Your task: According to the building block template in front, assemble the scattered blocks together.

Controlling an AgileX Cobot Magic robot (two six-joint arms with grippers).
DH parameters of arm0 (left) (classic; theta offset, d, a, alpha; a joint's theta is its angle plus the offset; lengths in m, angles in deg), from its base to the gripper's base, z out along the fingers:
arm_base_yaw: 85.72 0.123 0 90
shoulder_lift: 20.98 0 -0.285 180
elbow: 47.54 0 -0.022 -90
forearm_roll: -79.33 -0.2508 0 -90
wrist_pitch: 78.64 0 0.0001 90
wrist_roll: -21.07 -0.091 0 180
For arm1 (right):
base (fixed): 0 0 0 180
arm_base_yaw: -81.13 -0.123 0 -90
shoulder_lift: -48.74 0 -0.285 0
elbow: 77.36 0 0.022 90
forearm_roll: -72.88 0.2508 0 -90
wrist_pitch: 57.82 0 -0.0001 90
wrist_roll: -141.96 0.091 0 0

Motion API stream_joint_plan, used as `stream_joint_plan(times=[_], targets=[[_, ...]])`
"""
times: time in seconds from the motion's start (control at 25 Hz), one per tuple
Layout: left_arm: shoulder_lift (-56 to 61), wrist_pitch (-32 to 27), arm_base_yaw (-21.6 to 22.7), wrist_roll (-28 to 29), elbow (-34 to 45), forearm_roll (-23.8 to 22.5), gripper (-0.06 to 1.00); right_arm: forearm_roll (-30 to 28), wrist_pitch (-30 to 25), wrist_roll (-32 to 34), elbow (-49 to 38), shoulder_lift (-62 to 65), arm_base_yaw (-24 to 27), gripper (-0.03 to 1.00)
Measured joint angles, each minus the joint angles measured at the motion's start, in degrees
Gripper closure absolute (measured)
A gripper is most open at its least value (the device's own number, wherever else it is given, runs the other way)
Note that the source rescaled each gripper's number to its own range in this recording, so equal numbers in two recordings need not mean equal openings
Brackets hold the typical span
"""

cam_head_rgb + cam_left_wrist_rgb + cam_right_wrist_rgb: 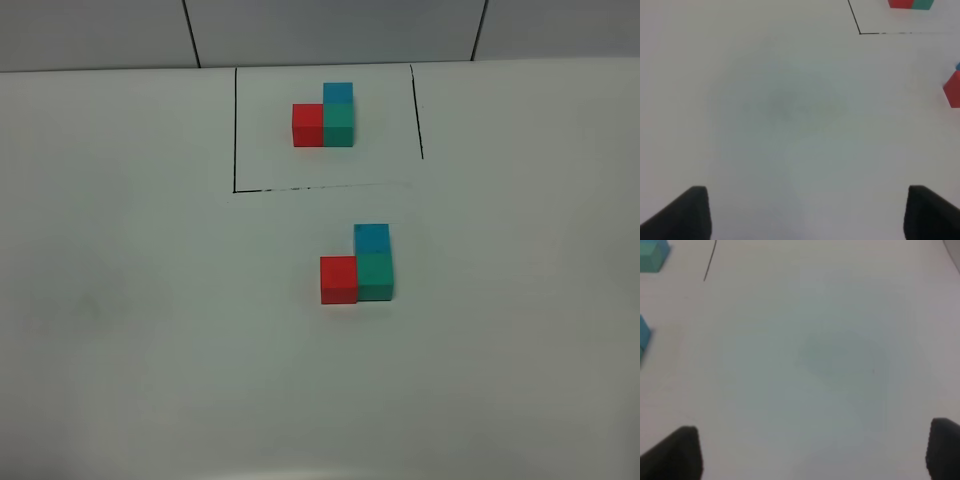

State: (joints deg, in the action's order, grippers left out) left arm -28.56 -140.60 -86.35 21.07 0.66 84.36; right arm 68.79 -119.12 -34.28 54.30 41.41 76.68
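Loose blocks (pixel 357 265) joined in L, match template (pixel 325 117); task looks done. L gripper (pixel 805 212) & R gripper (pixel 815 452) spread, empty.

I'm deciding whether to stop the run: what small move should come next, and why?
Probably none beyond keeping both arms back. The loose red cube, teal-green cube and blue cube already sit joined in the same L as the building block template. The left gripper and right gripper are open, holding nothing.
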Motion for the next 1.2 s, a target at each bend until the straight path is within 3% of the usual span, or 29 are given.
stream_joint_plan(times=[0.8,1.2], targets=[[0.0,0.0,0.0,0.0,0.0,0.0,0.19,-0.3,-0.2,0.5,0.0,0.0,0.2,0.06],[0.0,0.0,0.0,0.0,0.0,0.0,0.19,-0.3,-0.2,0.5,0.0,0.0,3.2,0.06]])
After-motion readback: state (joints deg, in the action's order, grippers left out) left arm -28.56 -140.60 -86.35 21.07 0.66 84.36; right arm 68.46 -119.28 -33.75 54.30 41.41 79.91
